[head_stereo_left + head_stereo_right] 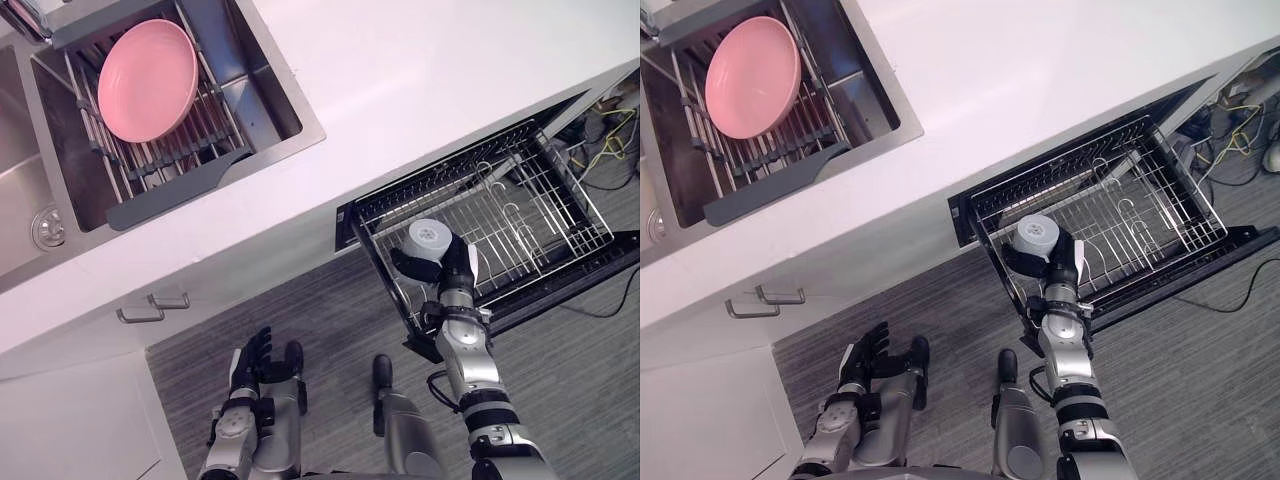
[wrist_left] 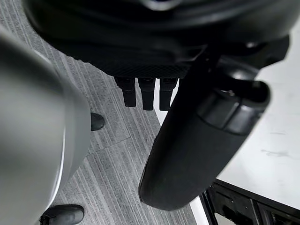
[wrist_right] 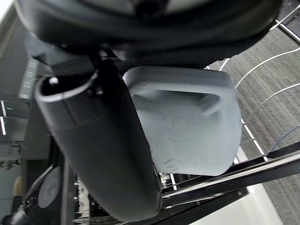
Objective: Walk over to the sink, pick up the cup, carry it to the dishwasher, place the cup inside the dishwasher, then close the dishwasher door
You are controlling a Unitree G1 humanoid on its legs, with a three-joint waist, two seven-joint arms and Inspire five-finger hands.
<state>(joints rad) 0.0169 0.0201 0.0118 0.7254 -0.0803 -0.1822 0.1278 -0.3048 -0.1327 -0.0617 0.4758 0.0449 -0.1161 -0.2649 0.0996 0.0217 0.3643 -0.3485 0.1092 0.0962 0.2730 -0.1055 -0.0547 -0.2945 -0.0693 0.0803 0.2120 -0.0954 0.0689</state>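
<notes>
A pale grey cup with a handle is held upside down, its base facing up, above the front left corner of the pulled-out wire rack of the dishwasher. My right hand is shut on it, thumb on one side and fingers round the other. The dishwasher door is open, at the outer edge of the rack. My left hand hangs low over the floor beside my body, its fingers relaxed and holding nothing.
A white countertop runs above the dishwasher. The steel sink at the far left holds a drainer with a pink bowl. Cabinet handles sit below the sink. Loose cables lie on the floor beyond the rack.
</notes>
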